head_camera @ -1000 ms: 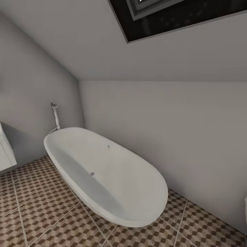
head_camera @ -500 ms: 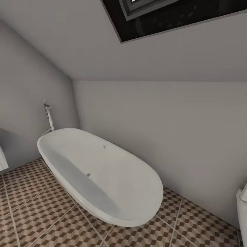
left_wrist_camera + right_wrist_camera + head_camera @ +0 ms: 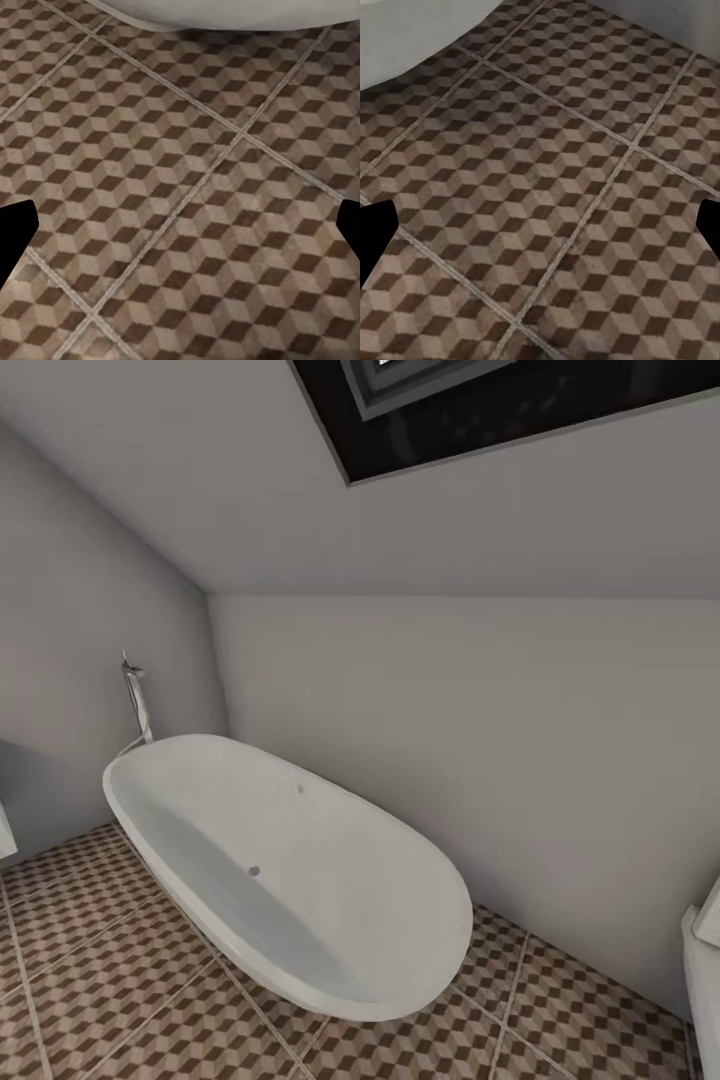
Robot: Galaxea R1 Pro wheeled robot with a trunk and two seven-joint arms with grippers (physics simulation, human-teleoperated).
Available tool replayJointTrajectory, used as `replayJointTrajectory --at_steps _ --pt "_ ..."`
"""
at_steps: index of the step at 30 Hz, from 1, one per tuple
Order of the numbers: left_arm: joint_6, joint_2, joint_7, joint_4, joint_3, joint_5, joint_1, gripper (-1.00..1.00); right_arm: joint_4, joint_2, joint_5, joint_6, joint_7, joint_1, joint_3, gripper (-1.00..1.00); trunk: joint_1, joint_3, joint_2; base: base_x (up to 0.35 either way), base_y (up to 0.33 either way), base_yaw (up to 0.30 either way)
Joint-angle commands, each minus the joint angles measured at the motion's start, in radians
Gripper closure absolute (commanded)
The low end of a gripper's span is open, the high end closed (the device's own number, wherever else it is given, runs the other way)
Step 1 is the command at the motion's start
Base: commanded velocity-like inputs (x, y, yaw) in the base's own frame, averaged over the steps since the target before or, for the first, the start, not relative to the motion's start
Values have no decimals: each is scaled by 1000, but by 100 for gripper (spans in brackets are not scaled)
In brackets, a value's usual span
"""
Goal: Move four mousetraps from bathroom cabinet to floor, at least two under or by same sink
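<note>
Bathroom floor (image 3: 120, 970): cube-pattern tiles with pale grout, running under and around the bathtub in your head view.
Bathtub (image 3: 290, 870): white, oval, set diagonally by the grey wall; chrome tap (image 3: 135, 700) behind its far end.
Skylight (image 3: 500, 400): dark pane in the sloped ceiling.
Left tool (image 3: 180, 225): your dark fingertips sit at both frame edges, spread wide, nothing between them, floor below.
Right tool (image 3: 540, 232): same, released and empty over tiles.
</note>
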Motion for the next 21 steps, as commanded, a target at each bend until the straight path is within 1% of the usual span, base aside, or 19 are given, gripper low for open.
replayJointTrajectory --at_steps 1,6,15,21 --pt "-2 0 3 0 -1 0 0 -100 1 0 0 -3 -4 0 1 -100 0 -1 0 0 0 -24" --pt "-2 0 3 1 -1 1 0 -100 1 -1 0 -3 -4 0 0 -100 0 1 0 0 0 -111" --pt "-2 0 3 2 -1 1 0 -100 1 -2 0 -3 -4 0 -2 -100 0 7 0 0 0 -188" --pt "-1 0 3 2 -1 1 0 -100 1 -2 -1 -3 -4 0 -4 -100 0 8 0 0 0 -53"
